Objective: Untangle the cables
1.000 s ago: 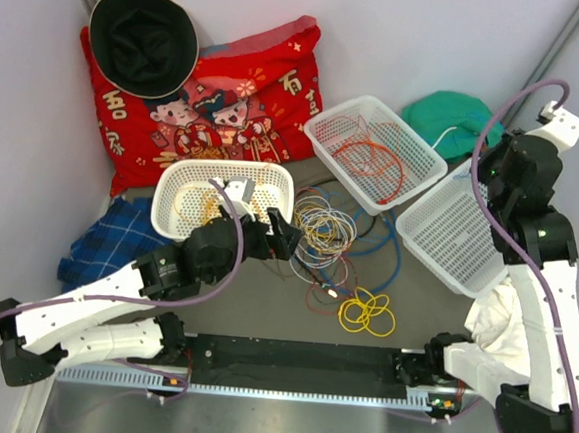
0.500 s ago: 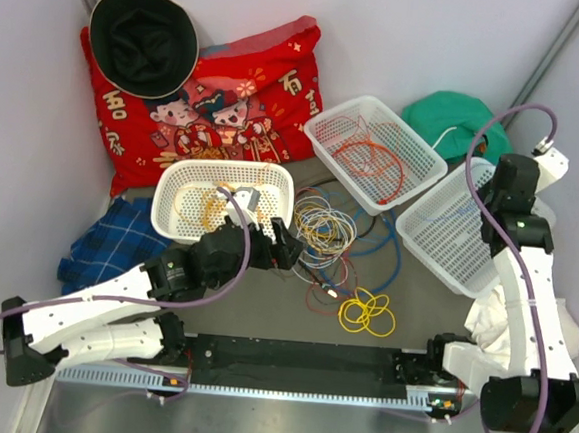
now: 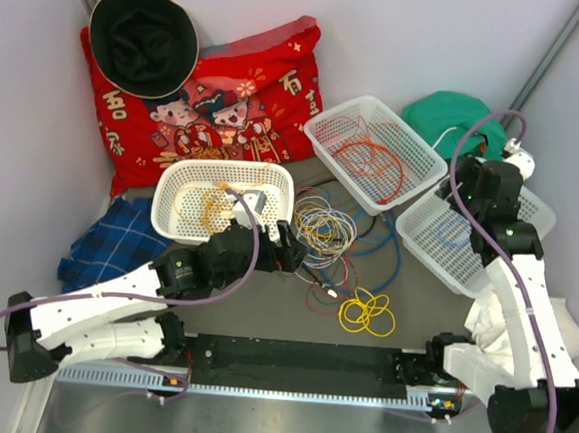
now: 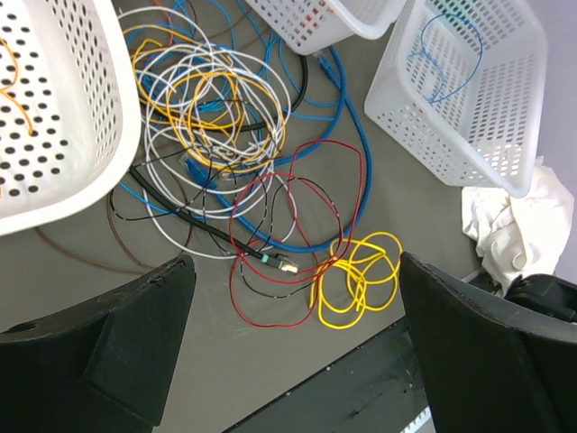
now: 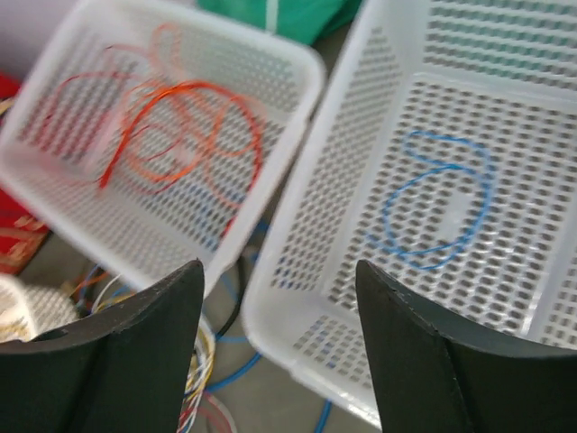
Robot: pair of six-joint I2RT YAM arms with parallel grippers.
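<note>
A tangle of the cables, white, yellow, blue, red and black, lies mid-table, also in the left wrist view as the tangle. A yellow coil lies apart at its near side. Orange cables rest in the back basket. A thin blue cable lies loose in the right basket. My left gripper hovers open beside the tangle's near left edge, nothing between its fingers. My right gripper is open above the right basket's back-left part and holds nothing.
A white basket with yellow-orange wires stands left of the tangle. Red cushion and black hat sit at the back left, green cloth at the back right, plaid cloth on the left, white cloth on the right. Black rail runs along the front.
My right gripper has opened and swung down and left over the right basket, where the blue cable now lies free. My left arm crept slightly right.
</note>
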